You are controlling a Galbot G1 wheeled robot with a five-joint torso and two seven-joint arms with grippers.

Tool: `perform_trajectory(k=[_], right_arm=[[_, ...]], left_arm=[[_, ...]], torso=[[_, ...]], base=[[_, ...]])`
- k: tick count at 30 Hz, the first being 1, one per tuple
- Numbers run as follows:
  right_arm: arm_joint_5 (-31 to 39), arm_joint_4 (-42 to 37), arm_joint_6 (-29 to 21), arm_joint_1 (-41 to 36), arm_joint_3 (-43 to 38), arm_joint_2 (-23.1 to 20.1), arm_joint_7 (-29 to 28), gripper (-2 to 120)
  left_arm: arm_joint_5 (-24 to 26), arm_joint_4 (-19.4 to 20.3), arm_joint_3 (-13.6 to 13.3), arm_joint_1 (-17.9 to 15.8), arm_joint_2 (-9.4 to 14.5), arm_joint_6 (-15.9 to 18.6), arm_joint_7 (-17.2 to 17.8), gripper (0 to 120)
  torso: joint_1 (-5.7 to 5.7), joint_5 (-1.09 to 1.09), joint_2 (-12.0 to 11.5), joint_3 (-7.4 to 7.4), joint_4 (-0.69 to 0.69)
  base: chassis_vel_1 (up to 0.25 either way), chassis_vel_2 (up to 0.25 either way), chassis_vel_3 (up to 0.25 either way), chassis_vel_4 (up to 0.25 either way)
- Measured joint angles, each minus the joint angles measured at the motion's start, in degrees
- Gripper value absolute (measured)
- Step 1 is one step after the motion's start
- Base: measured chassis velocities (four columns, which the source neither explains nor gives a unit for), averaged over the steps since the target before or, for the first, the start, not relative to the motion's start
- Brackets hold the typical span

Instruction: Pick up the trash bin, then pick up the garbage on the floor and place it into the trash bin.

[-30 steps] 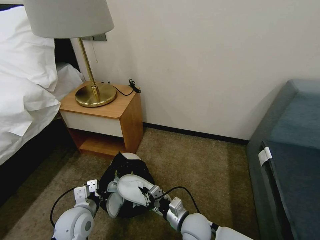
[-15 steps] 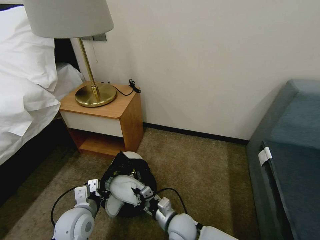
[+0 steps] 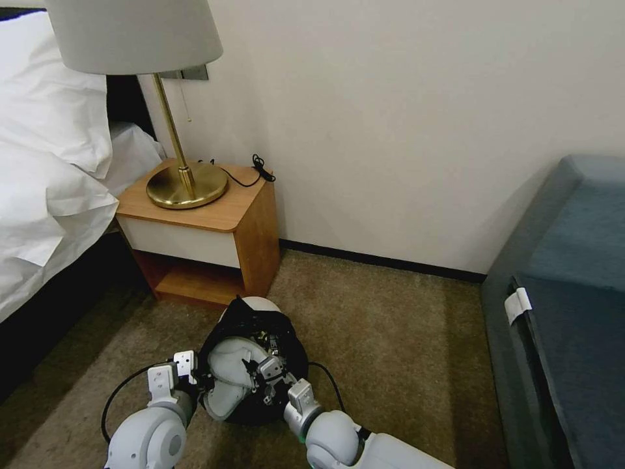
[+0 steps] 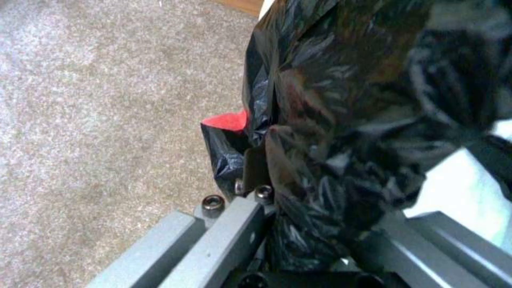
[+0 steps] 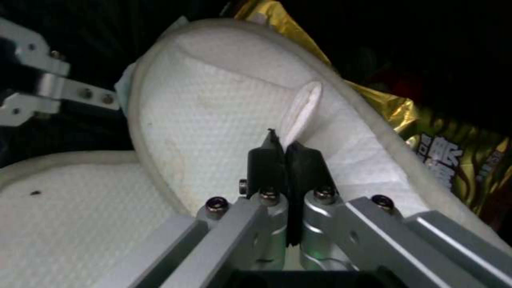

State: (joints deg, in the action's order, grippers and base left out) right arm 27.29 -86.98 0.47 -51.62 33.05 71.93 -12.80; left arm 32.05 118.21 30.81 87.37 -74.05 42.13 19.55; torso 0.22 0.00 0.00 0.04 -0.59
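Slipper (image 3: 229,369) now lowered from above the rim into the trash bin (image 3: 286,339), beside the other slipper (image 5: 59,208); still pinched at its strap by the right gripper (image 5: 286,146), so not released yet. Left gripper (image 4: 277,192) keeps clamping the bin's bag edge, in front of the nightstand (image 3: 215,221).

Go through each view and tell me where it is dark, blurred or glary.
Head view: evenly lit, trash bin mouth dark. Left wrist view: the black bag is close and blurred, with glossy highlights. Right wrist view: bin interior black behind the white slipper; gold snack wrapper glints.
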Motion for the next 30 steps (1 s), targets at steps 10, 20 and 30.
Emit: perform_trajectory(k=[10,20,30], right_arm=[[0.35,-1.78,-2.46,-0.31,-0.87,-0.7,-1.36,16],[0.37,-6.38,-4.33,-0.76,-0.77,-2.27,-2.03,54],[0.16,-12.85,-5.18,-1.67,-0.73,-4.79,-1.91,86]], left_arm=[[-0.08,-0.5,0.06,-0.19,-0.13,0.01,-0.02,0],[0.0,-1.42,0.63,-0.56,0.39,0.01,-0.09,0],[-0.02,-2.53,0.92,-0.75,0.4,0.01,-0.14,0]], torso=[[0.0,0.0,0.0,0.0,0.0],[0.0,0.0,0.0,0.0,0.0],[0.0,0.0,0.0,0.0,0.0]], base=[[0.0,0.0,0.0,0.0],[0.0,0.0,0.0,0.0],[0.0,0.0,0.0,0.0]])
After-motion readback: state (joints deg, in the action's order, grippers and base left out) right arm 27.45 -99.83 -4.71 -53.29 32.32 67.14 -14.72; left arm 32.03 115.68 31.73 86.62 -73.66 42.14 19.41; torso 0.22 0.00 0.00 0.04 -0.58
